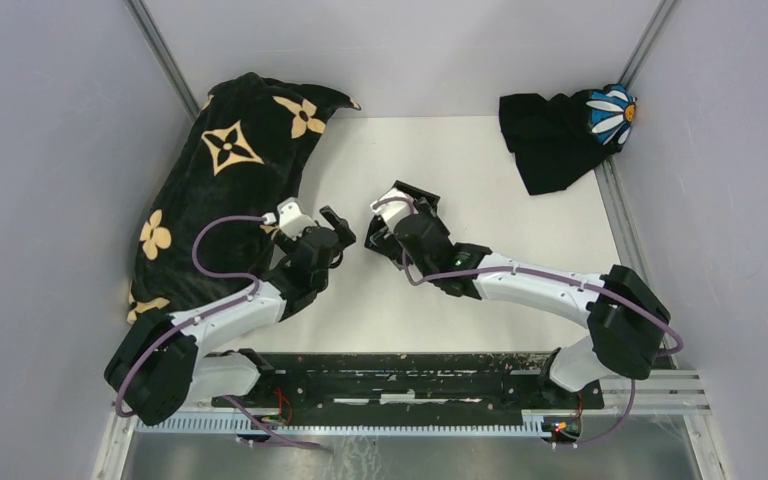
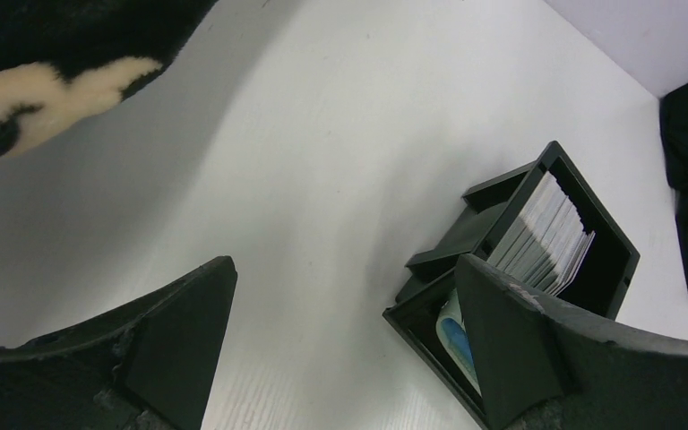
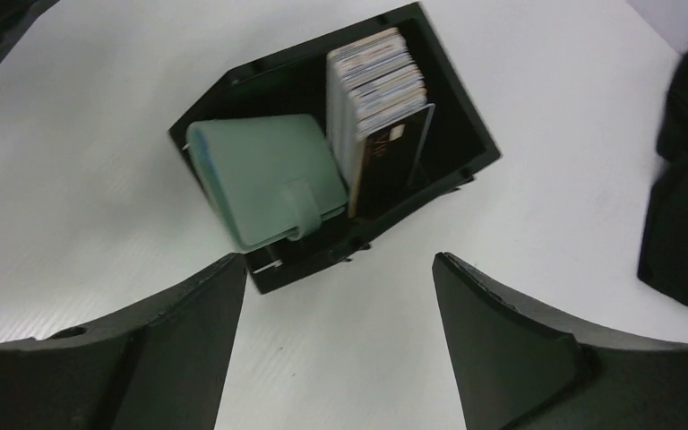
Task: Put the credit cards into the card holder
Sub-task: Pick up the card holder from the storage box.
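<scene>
Setting: a white worktop (image 1: pixel 520 240) is enclosed by plain grey walls (image 1: pixel 50 150). A black blanket with tan flowers (image 1: pixel 220 170) is heaped at the far left, and a black cloth with a white daisy (image 1: pixel 550 135) is bunched in the far right corner.
Card holder: the black open-topped box (image 3: pixel 466 134) is set on bare worktop near the middle, just ahead of both arms.
Credit cards: a stack (image 3: pixel 376 81) is stood on edge in the end of the holder toward the daisy cloth. A grey-green case with a tab (image 3: pixel 264 184) is lodged in the other end. No card is seen outside the holder.
Left pincer (image 2: pixel 340 269): it is spread wide and nothing is held.
Right pincer (image 3: pixel 339 269): it is spread wide and nothing is held.
Key relation: the holder is found straight ahead of the right pincer, just beyond its fingertips. From the left pincer it is offset to the right and partly hidden by one finger.
Long axis: in the right wrist view the holder is laid on a diagonal, near left to far right.
Nearer arm: the right arm is judged the better placed.
Open room: bare worktop is left all round the holder, and both cloths are kept well apart from it.
Caution: the two pincers are brought near each other, so a clash is judged possible.
</scene>
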`<state>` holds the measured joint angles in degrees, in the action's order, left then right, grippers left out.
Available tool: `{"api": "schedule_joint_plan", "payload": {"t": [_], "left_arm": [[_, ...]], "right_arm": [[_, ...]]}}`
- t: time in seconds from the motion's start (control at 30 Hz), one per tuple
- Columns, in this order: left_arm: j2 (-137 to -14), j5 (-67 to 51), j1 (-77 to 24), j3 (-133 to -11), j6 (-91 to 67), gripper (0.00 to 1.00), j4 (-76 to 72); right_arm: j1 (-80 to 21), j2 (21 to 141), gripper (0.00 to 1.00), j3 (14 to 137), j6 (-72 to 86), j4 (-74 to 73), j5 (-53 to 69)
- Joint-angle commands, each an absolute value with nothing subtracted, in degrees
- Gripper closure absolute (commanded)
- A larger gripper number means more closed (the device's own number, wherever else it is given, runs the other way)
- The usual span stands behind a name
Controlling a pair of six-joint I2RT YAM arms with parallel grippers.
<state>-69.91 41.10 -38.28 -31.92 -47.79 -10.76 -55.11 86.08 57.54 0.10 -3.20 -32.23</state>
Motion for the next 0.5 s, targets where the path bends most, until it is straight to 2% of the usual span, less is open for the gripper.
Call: {"api": "schedule_joint_plan", "payload": {"t": [0.0, 0.47], "left_arm": [[-66.50, 44.92, -38.41, -29.01, -54.34, 0.02, -11.93], [-58.17, 45.16, -38.42, -22.50, -56.41, 0.02, -12.13]], "right_arm": [[-57.85, 87.82, 0.16, 58.65, -2.65, -5.24, -25.87], [-60.90, 98.93, 0.16, 66.53, -4.24, -8.60, -25.79]]}}
